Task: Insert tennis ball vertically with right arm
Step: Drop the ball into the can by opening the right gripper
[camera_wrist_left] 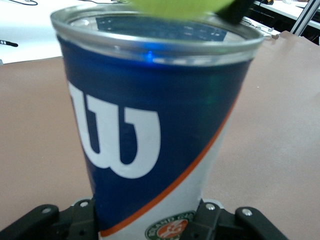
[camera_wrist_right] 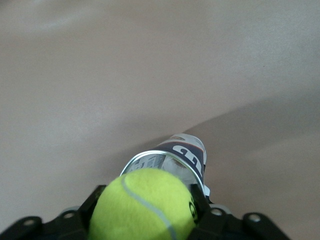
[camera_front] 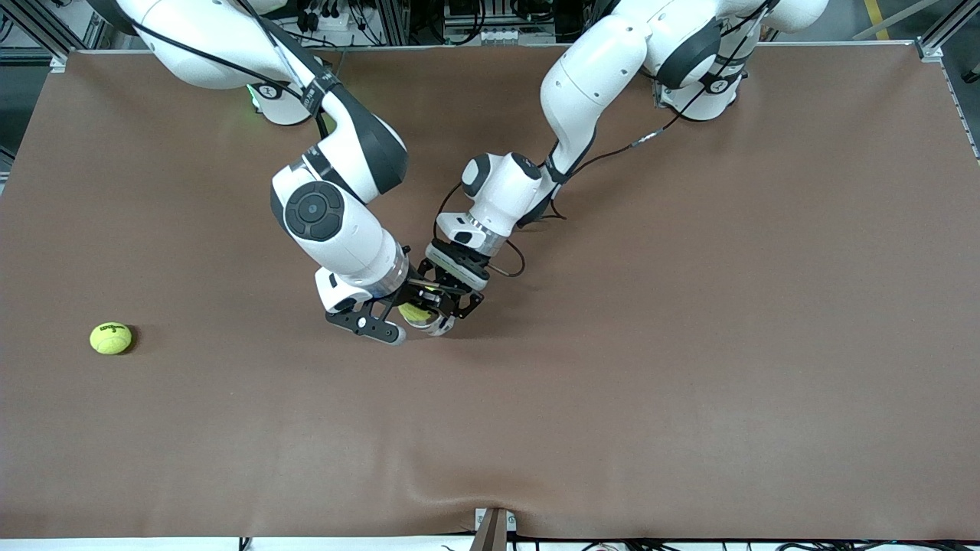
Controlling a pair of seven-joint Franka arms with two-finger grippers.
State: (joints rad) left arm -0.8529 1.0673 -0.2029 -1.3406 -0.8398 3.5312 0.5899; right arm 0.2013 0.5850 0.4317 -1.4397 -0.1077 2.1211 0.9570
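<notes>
My right gripper (camera_front: 394, 315) is opening around a yellow-green tennis ball (camera_front: 414, 311), right at the open mouth of a tennis ball can (camera_front: 438, 327). In the right wrist view the ball (camera_wrist_right: 145, 207) fills the gap between the fingers (camera_wrist_right: 200, 210), with the can's clear rim (camera_wrist_right: 165, 156) just past it. My left gripper (camera_front: 453, 297) is shut on the can. The left wrist view shows the can's blue, white and orange label (camera_wrist_left: 150, 125) between the fingers (camera_wrist_left: 210, 220), and the ball (camera_wrist_left: 175, 7) over the rim.
A second tennis ball (camera_front: 110, 337) lies on the brown table (camera_front: 689, 344) toward the right arm's end. Both arms meet over the middle of the table.
</notes>
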